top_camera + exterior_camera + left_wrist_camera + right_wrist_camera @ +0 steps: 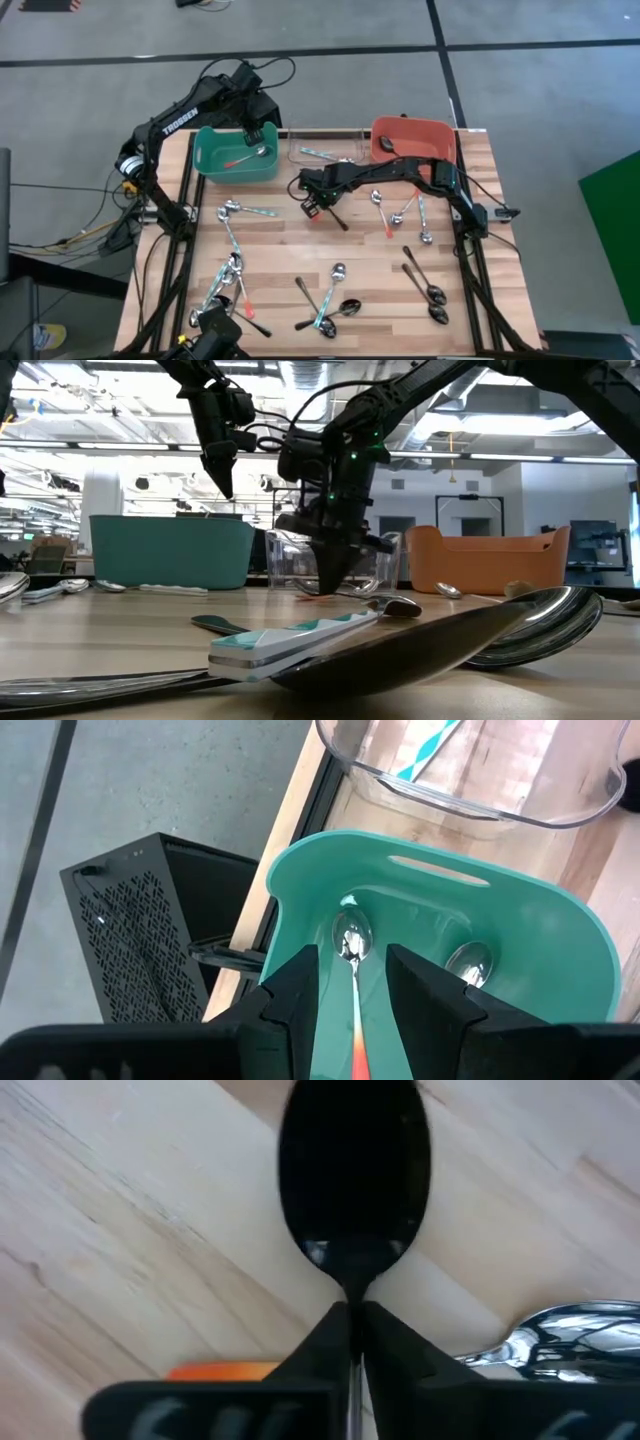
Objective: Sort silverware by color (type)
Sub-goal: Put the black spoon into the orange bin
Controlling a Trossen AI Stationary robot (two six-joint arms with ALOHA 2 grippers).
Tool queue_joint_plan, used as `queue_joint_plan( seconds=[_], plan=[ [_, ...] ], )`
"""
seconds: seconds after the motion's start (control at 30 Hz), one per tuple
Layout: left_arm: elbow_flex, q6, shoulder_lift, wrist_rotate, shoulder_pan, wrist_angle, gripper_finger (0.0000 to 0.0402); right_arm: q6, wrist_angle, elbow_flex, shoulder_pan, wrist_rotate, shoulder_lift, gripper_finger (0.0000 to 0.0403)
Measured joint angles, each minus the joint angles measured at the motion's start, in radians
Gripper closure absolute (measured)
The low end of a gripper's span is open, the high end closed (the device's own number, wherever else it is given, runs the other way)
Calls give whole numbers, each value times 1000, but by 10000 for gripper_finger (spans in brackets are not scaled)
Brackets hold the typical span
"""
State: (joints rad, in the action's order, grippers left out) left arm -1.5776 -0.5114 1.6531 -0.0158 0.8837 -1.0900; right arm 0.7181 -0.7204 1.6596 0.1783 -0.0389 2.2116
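The right gripper (pixel 312 207) is low over the middle of the wooden table (pixel 280 250), just in front of the clear bin (pixel 322 152); its two fingers (pixel 340 1342) are pressed together on the neck of a black spoon (pixel 352 1175), which lies on the wood, its dark handle going toward the near right; so the spoon is clamped but it rests on the table.

The left gripper (pixel 249 132) hangs above the teal bin (pixel 210 160) at the far left of the table; its fingers (pixel 290 995) stand apart with nothing between them; below them, inside the bin, lies an orange-handled spoon (pixel 352 970), and a second metal bowl (pixel 468 963) shows beside it.

The orange bin (pixel 440 135) at the far right holds one dark spoon (pixel 388 148); the clear bin between the two others holds a teal-handled spoon (pixel 318 152).

The other spoons are spread on the table: a teal-handled one (pixel 245 210) at the left, near the teal bin; a heap of several (pixel 225 285) at the near left; a group with dark and teal handles (pixel 330 300) at the near middle; two black spoons (pixel 428 285) at the near right; and, under the right arm, some spoons with orange-red and teal handles (pixel 395 212); one orange piece (pixel 222 1370) shows just beside the right gripper in its wrist view.
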Motion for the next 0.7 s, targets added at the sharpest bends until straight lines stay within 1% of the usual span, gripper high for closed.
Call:
queue_joint_plan(
  seconds=[0.07,0.13,0.47,0.57,0.7],
  plan=[
    [0,0,0,0,0,0,294,-1,14,0,0,7,0,384],
    [0,0,0,0,0,0,294,-8,34,0,-1,11,0,393],
    [0,0,0,0,0,0,294,-15,45,0,1,19,-1,396],
    [0,0,0,0,0,0,294,-22,45,0,8,51,-5,396],
    [0,-1,0,0,0,0,294,-46,19,17,5,56,-5,396]
  ],
)
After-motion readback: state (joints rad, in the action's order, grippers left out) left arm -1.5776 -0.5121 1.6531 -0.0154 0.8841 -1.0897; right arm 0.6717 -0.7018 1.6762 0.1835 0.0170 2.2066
